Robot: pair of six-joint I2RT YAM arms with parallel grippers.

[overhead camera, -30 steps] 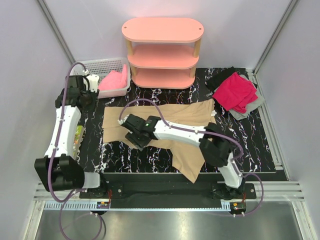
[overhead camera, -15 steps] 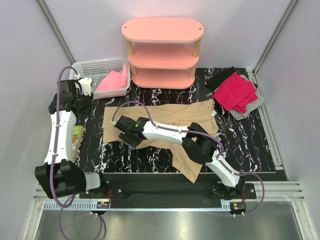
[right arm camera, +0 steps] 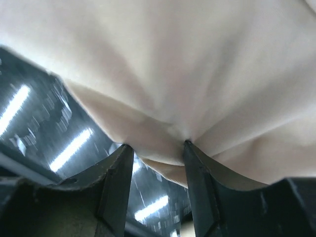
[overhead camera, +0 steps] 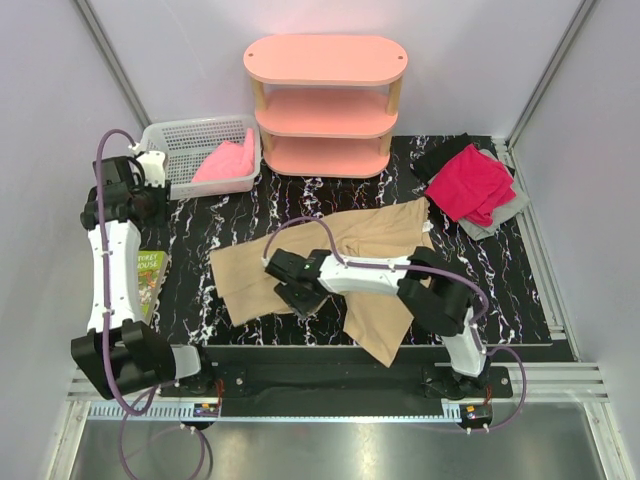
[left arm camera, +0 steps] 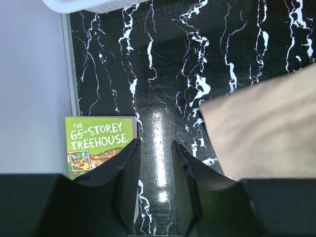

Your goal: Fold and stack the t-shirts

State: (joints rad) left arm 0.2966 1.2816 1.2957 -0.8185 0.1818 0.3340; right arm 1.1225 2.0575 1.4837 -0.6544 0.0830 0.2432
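**Counter (overhead camera: 500, 290), black marbled: contents**

1. Tan t-shirt (overhead camera: 340, 265): laid rumpled across the middle of the counter, with one part draped over the near edge. Its left portion is touched by the right gripper (overhead camera: 297, 292). In the right wrist view the cloth (right arm camera: 173, 59) is seen loose between the fingers (right arm camera: 116, 182), which are parted.
2. Red t-shirt (overhead camera: 470, 182): heaped at the far right corner, on top of a grey t-shirt (overhead camera: 505, 212) and a black t-shirt (overhead camera: 440, 155).
3. Pink t-shirt (overhead camera: 228, 162): lodged in the white basket (overhead camera: 190, 135) at the far left corner.
4. Left gripper (overhead camera: 135, 195): held over the left edge, near the basket. Its fingers (left arm camera: 126, 173) are parted a little and nothing is held between them.
5. Book (overhead camera: 148, 275), green cover: laid flat at the left edge, apart from the tan t-shirt.
6. Shelf unit (overhead camera: 326, 100), pink, three tiers: stood at the far edge.
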